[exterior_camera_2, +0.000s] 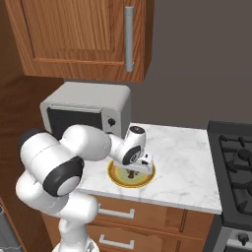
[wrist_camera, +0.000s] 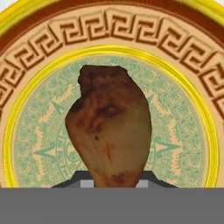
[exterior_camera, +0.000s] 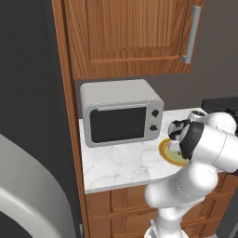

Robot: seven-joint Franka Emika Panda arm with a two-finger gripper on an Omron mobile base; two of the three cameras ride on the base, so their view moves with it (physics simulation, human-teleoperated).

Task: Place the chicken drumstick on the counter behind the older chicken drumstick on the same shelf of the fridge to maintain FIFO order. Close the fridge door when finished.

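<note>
Reaching down over the bench (exterior_camera_2: 187,162), the white arm held its end effector (exterior_camera_2: 132,173) low above a round plate (exterior_camera_2: 118,178) with a yellow rim and a patterned centre. The plate sat near the front edge of the marble bench, in front of the right end of the grey microwave (exterior_camera: 122,112). In the hand view the brown chicken drumstick (wrist_camera: 109,131) lay on the middle of the plate (wrist_camera: 183,109), its lower end sitting between the two dark fingertips (wrist_camera: 151,177) at the bottom of the picture. The end effector was clenched on the chicken drumstick, which had not left the plate. A black stove top (exterior_camera_2: 236,157) adjoined the bench at its right end, and a wooden wall cabinet (exterior_camera_2: 78,34) hung above the microwave.
</note>
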